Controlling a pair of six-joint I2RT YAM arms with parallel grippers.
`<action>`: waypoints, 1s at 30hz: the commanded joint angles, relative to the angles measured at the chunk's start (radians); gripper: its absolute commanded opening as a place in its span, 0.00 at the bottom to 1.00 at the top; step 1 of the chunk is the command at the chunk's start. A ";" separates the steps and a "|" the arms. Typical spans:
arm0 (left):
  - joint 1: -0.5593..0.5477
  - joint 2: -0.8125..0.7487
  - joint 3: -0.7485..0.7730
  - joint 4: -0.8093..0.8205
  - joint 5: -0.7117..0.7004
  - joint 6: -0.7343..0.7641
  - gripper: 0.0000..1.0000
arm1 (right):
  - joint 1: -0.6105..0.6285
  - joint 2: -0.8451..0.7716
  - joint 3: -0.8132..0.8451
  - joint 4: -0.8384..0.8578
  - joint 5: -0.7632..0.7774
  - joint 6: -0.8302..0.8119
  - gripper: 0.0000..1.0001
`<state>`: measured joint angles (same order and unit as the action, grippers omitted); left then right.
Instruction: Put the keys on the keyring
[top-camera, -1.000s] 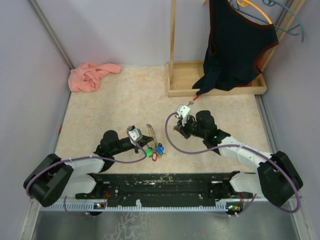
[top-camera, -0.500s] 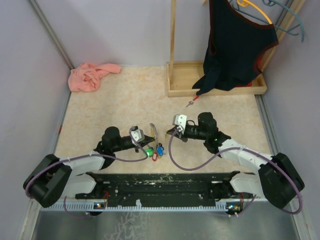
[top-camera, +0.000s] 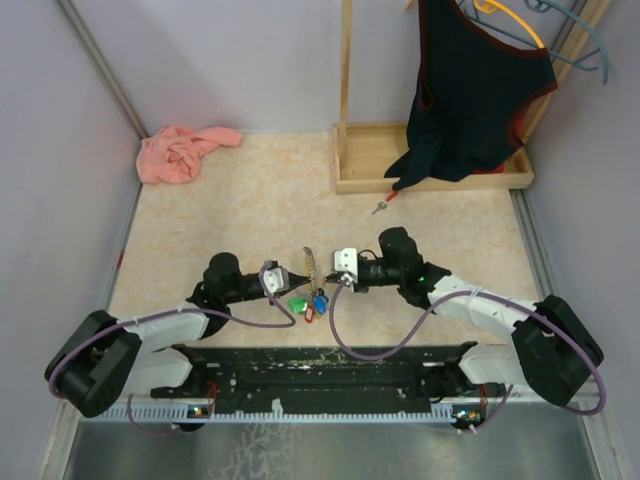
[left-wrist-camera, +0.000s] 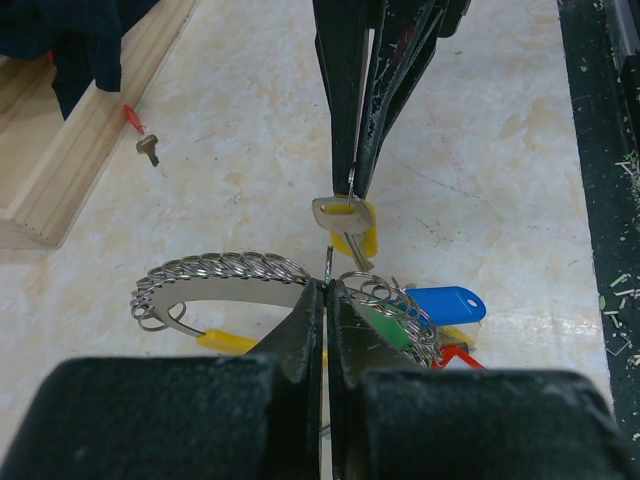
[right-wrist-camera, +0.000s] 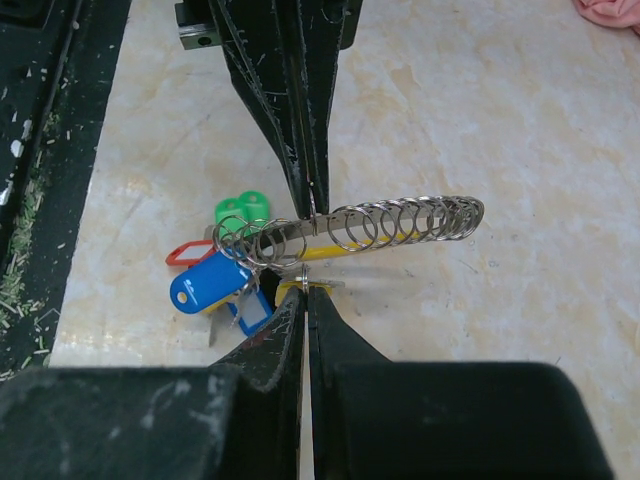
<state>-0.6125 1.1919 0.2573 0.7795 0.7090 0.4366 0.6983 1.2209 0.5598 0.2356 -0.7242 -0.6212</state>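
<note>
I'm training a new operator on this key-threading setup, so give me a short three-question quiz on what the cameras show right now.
1. True or false: the right gripper is pinching a yellow-capped key.
2. Fill in: the left gripper is shut on the ____.
3. Where is the red-capped key? A) in the left gripper B) on the table just in front of the wooden tray C) on the pink cloth

Key: 1 true; 2 keyring; 3 B.
</note>
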 joint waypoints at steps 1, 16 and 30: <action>0.005 -0.012 -0.020 0.091 0.031 0.042 0.00 | 0.028 0.008 0.055 -0.008 0.029 -0.053 0.00; 0.005 -0.001 -0.016 0.090 0.043 0.046 0.00 | 0.076 0.028 0.069 0.002 0.126 -0.105 0.00; 0.005 0.012 -0.006 0.083 0.047 0.032 0.00 | 0.110 0.035 0.097 -0.031 0.158 -0.123 0.00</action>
<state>-0.6125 1.1980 0.2432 0.8291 0.7345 0.4694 0.7910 1.2564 0.6056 0.1856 -0.5640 -0.7326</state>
